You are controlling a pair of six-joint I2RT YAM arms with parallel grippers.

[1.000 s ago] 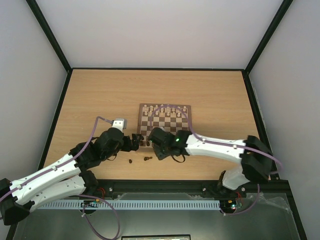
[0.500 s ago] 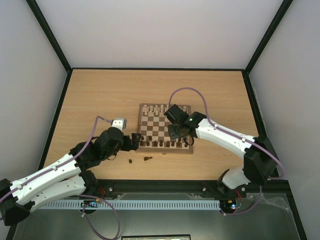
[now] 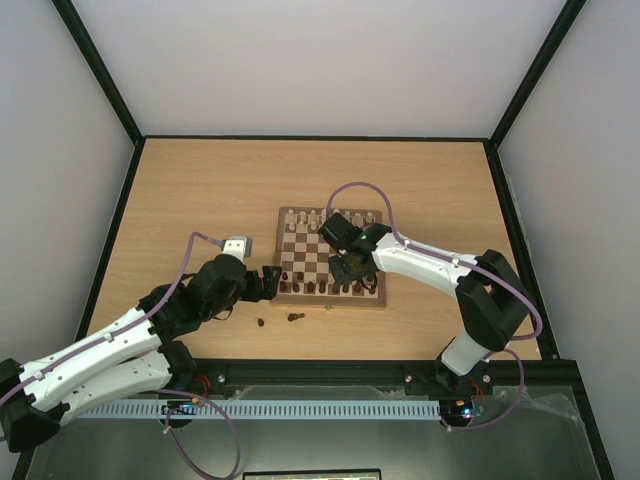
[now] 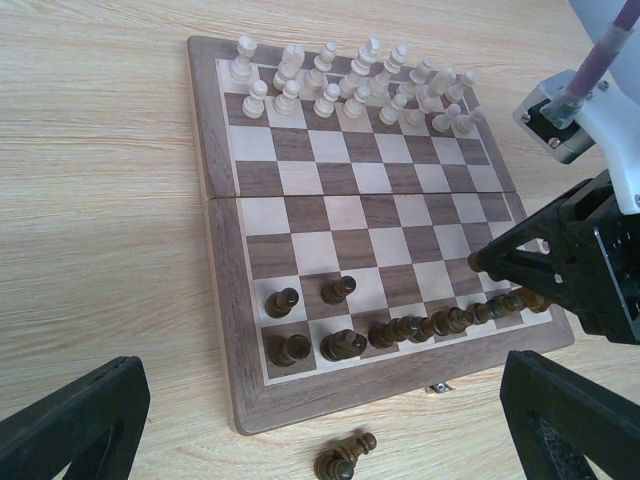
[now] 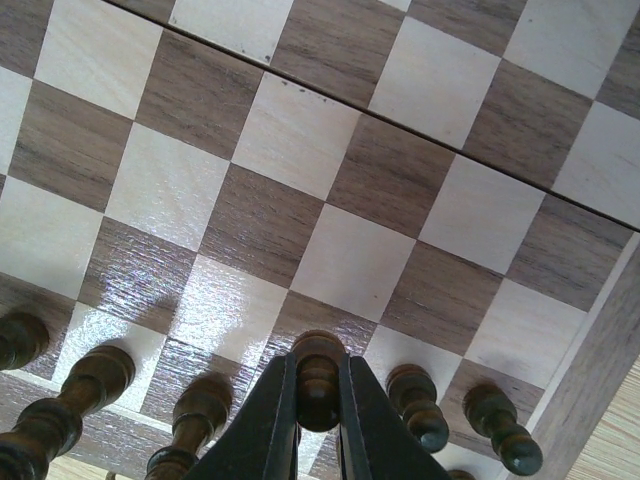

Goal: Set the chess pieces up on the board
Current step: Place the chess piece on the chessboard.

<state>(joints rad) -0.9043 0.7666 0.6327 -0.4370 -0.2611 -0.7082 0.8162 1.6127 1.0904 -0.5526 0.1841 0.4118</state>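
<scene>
A light wood-grain surface [image 3: 200,190] sits inside plain pale walls [image 3: 320,60] on three sides. Black posts [image 3: 98,70] run up the far corners, and a thin black frame [image 3: 320,137] edges it. The light is soft and even.

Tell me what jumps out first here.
The right gripper is shut on a dark piece over the near rows of the board, among other dark ones. Pale pieces fill two rows at the far edge. Two dark pieces lie off the board on the table.
</scene>
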